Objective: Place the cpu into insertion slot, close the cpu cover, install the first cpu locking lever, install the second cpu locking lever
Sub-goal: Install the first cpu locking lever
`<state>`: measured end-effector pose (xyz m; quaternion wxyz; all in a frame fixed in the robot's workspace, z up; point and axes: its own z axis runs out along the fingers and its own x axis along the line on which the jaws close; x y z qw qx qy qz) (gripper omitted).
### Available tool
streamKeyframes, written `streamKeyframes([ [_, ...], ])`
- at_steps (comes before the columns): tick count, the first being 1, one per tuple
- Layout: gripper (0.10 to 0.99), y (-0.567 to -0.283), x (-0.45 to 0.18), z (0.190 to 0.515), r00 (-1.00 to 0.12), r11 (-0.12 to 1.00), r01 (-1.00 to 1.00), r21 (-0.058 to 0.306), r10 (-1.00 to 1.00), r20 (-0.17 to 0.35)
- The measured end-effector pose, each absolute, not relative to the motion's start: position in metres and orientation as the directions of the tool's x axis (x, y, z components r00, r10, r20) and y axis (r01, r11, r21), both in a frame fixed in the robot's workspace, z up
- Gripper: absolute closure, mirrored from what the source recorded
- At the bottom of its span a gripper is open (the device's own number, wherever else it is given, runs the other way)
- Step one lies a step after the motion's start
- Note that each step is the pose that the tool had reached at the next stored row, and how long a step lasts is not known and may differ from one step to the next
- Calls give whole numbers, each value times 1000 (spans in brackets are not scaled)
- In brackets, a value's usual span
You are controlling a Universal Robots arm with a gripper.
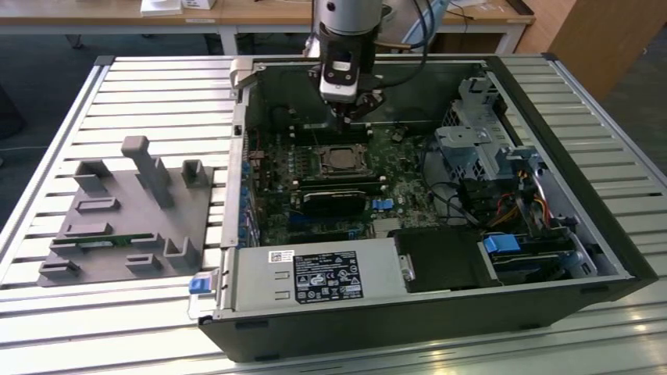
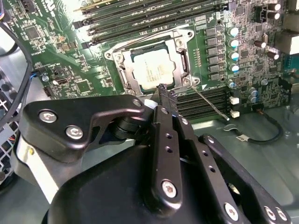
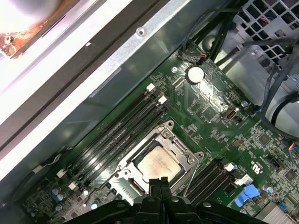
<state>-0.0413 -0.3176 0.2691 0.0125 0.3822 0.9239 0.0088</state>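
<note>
Silver-grey chip (image 2: 152,70) sits seated under the lowered cover frame (image 2: 149,43). Your claw (image 2: 164,93) is pinched closed, empty, hovering just beside the chip's edge. Looks like lever time; that thin lever (image 2: 211,103) near the chip needs a precise hook.

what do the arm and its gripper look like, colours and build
The arm is a silver-grey metal cylinder, with black cables looping off beside it. The gripper is matte black: broad curved linkage plates fastened with silver screws, narrowing to two slim black fingers, one with a row of small holes.
</note>
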Motion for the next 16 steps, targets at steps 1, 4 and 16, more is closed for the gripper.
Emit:
streamKeyframes([
  [1,980,-318,-41,269,-712,712,702,26,702,-16],
  [4,980,-318,-41,269,-725,725,688,26,688,-16],
  [16,980,-318,-41,269,-773,773,634,26,634,-16],
])
